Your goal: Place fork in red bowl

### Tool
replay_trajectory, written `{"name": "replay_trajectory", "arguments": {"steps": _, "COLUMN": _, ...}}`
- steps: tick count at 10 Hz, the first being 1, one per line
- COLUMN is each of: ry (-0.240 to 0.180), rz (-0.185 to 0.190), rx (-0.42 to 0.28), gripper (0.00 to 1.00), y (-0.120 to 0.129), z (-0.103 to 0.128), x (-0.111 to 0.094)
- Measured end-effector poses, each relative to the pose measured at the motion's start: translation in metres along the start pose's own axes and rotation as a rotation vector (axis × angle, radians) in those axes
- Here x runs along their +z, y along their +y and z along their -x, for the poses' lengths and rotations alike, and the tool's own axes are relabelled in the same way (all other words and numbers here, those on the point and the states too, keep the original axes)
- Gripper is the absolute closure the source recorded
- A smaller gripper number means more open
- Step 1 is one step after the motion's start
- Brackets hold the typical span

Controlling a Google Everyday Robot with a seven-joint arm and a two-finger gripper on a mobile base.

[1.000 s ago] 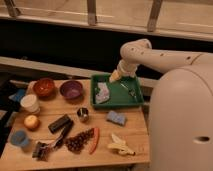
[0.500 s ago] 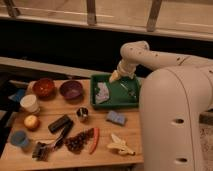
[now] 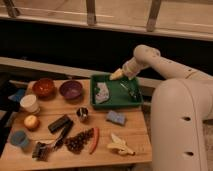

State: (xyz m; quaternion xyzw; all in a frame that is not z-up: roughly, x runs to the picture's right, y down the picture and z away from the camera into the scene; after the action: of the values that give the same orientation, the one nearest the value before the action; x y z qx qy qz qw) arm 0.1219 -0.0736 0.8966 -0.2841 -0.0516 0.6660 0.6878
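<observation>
Nearest to me, the robot's big white body (image 3: 180,125) is filling the right side. Along the front edge of the table (image 3: 140,131) a banana peel (image 3: 120,145) is lying beside a red chilli (image 3: 94,140), and a dark bunch of grapes (image 3: 77,142) is sitting just left of that. A black-handled tool (image 3: 52,144) is lying further left, near a blue cup (image 3: 19,139) at the corner.

Moving back a row, I'm seeing an orange fruit (image 3: 31,122), a black block (image 3: 60,123), a small metal cup (image 3: 82,114) and a blue sponge (image 3: 116,118), plus a white cup (image 3: 29,103) on the left.

Behind those, the red bowl (image 3: 44,87) is sitting at the far left with the purple bowl (image 3: 71,89) just beside it. The fork (image 3: 130,90) is lying in the right part of the green tray (image 3: 97,106), well apart from the red bowl, with a crumpled white thing (image 3: 102,92) sharing the tray.

Furthest back, the pincer (image 3: 116,76) is hanging over the tray's far rim, up and left of the fork and not touching it, and it's spread wide
</observation>
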Motion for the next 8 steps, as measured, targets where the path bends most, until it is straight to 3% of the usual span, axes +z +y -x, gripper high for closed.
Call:
{"name": "replay_trajectory", "arguments": {"steps": 1, "ry": -0.014, "rz": 0.040, "rx": 0.012, "gripper": 0.20, "y": -0.002, "z": 0.002, "x": 0.002}}
{"name": "replay_trajectory", "arguments": {"steps": 2, "ry": -0.021, "rz": 0.055, "rx": 0.018, "gripper": 0.20, "y": -0.005, "z": 0.002, "x": 0.002}}
{"name": "replay_trajectory", "arguments": {"steps": 5, "ry": 0.001, "rz": 0.033, "rx": 0.013, "gripper": 0.20, "y": -0.004, "z": 0.002, "x": 0.008}}
{"name": "replay_trajectory", "arguments": {"steps": 8, "ry": 0.050, "rz": -0.003, "rx": 0.024, "gripper": 0.20, "y": -0.019, "z": -0.010, "x": 0.028}}
